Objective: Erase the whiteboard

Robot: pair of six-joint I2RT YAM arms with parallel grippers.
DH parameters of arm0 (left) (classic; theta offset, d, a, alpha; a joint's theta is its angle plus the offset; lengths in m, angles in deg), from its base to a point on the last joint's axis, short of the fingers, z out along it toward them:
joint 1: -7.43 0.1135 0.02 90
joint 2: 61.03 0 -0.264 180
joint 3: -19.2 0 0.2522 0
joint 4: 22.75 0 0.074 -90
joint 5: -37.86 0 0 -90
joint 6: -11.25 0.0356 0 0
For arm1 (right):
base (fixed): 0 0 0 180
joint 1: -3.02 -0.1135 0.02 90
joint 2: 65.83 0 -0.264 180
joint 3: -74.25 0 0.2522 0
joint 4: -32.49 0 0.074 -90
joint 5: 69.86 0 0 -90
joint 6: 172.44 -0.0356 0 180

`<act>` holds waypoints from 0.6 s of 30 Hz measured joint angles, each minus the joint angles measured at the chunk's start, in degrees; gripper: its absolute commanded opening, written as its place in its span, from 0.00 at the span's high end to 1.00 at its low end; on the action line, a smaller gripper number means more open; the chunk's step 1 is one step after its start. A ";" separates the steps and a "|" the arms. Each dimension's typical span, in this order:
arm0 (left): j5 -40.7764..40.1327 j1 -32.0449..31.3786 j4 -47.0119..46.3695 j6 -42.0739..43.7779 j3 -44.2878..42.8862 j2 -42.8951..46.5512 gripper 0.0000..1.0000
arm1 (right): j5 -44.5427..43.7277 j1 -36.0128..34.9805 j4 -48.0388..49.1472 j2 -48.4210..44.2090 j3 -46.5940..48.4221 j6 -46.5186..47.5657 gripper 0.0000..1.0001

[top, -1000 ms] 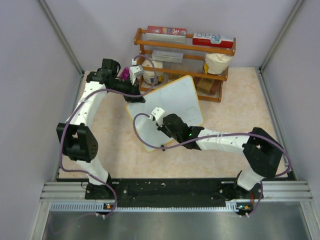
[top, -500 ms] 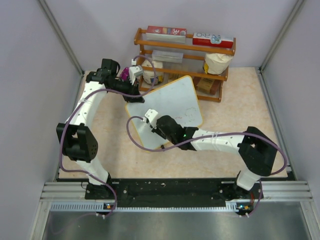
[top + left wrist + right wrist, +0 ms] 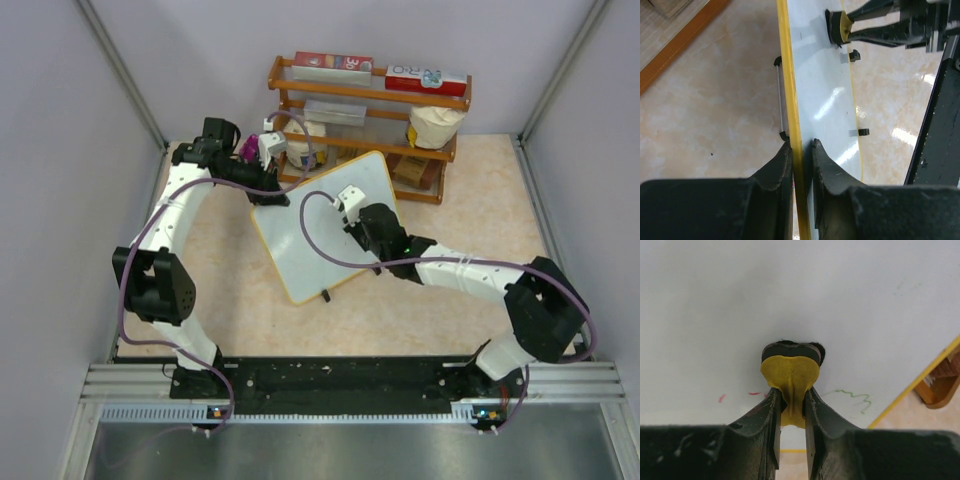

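Yellow eraser (image 3: 790,371) sits pinched between the right gripper (image 3: 790,394) fingers, its black pad pressed against the whiteboard (image 3: 285,245) directly ahead of the tips; a green scribble (image 3: 852,396) lies just right of them; the left gripper (image 3: 801,146) clamps the board's yellow frame edge, the panel extending forward from its jaws.

White whiteboard (image 3: 790,290) (yellow frame (image 3: 920,378)) shows green squiggle (image 3: 855,396), red dashes (image 3: 721,398).
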 measured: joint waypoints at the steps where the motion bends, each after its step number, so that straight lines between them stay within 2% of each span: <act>1: 0.07 0.00 0.02 0.00 0.00 0.00 1.00 | -0.02 1.05 0.39 -0.39 -0.70 0.26 1.00; 7: -0.02 0.00 0.07 0.02 0.00 0.00 1.00 | -0.15 4.11 2.75 -1.25 -3.45 1.53 1.00; 18: -0.26 -0.07 0.31 -0.02 0.02 0.22 1.00 | 0.81 2.34 8.31 -2.14 -7.41 0.87 1.00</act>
